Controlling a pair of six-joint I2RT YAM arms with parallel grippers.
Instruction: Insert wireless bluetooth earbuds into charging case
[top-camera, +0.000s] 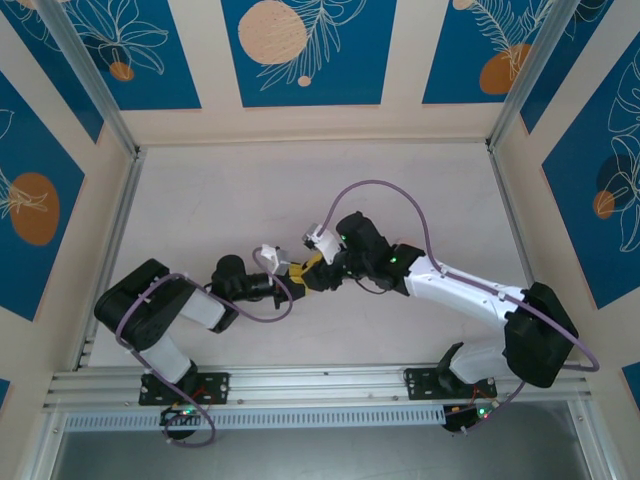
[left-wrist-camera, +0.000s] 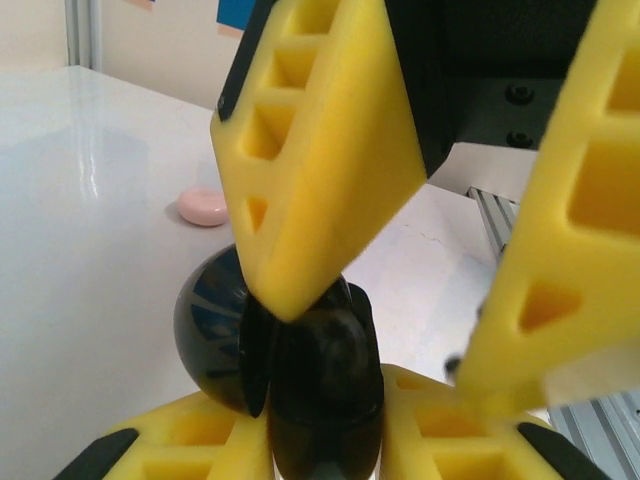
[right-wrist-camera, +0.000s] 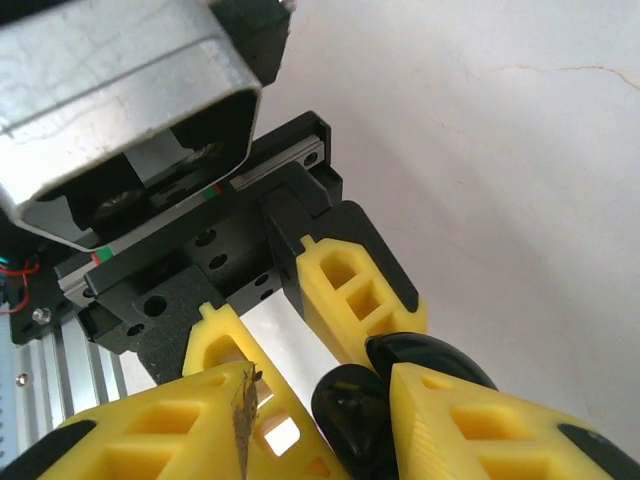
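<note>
So the white surface (top-camera: 250, 190) takes up most of the top view. The left arm (top-camera: 160, 310) and right arm (top-camera: 470, 290) reach in from the near edge and meet about mid-surface, nose to nose.

The left end effector (left-wrist-camera: 318, 392) is clamped narrow on the glossy black charging case (left-wrist-camera: 320, 370), holding it up off the surface between its yellow fingers.

The right end effector (right-wrist-camera: 315, 375) comes in from the opposite side with its jaws parted. One yellow fingertip (left-wrist-camera: 290, 295) sits right on top of the case, and the other hangs just beside it.

A small pink case (left-wrist-camera: 203, 206) lies on the surface well apart from all this.

As for the earbuds, honestly can't tell where they are. The fingers block the inside of the black case.
</note>
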